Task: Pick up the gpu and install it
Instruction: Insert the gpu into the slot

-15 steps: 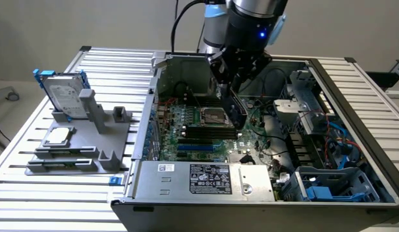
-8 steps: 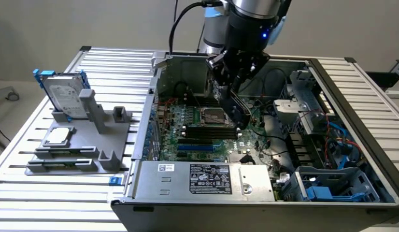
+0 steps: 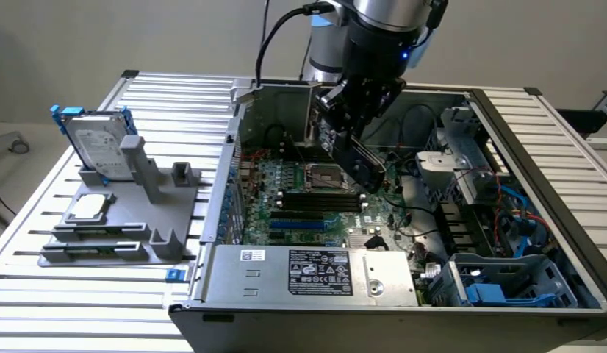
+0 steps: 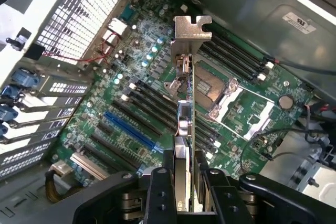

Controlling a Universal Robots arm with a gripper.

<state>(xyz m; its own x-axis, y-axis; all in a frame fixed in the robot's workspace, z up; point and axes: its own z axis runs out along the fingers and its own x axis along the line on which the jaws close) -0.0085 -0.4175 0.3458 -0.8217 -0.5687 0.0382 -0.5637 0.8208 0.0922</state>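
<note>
Observed from above the bench and from the wrist. The gripper (image 3: pixel 355 118) (image 4: pixel 182 184) hangs inside the open computer case (image 3: pixel 485 103), with its jaws closed on the gpu (image 3: pixel 358 158) (image 4: pixel 184 129).

In the wrist view the two black fingers (image 4: pixel 157 198) press on opposite faces of the card, which is seen edge-on and runs straight out from between them. Its silver mounting bracket (image 4: pixel 191 27) is at the end farthest from the jaws. In the exterior view the card slopes down and away from the jaws, tilted rather than level.

The motherboard (image 3: pixel 284 184) (image 4: pixel 131 77) lies directly beneath the jaws and the held card. I cannot tell whether the card's lower edge touches the board.

The blue expansion slot (image 4: pixel 131 129) lies to one side of the jaws, apart from the card. The processor socket (image 4: pixel 215 90) (image 3: pixel 318 176) lies on the opposite side, just beside the card's line. Rows of black memory slots (image 3: pixel 323 200) sit on the board near the card's lower end. The power supply (image 3: pixel 314 272) occupies the case edge well below the jaws in the exterior view.

Outside the case, well apart from the jaws toward the exterior view's left, a silver hard drive (image 3: pixel 92 143) in a blue frame stands upright on a grey fixture (image 3: pixel 127 213). The fixture rests on the slatted table (image 3: pixel 48 294).
</note>
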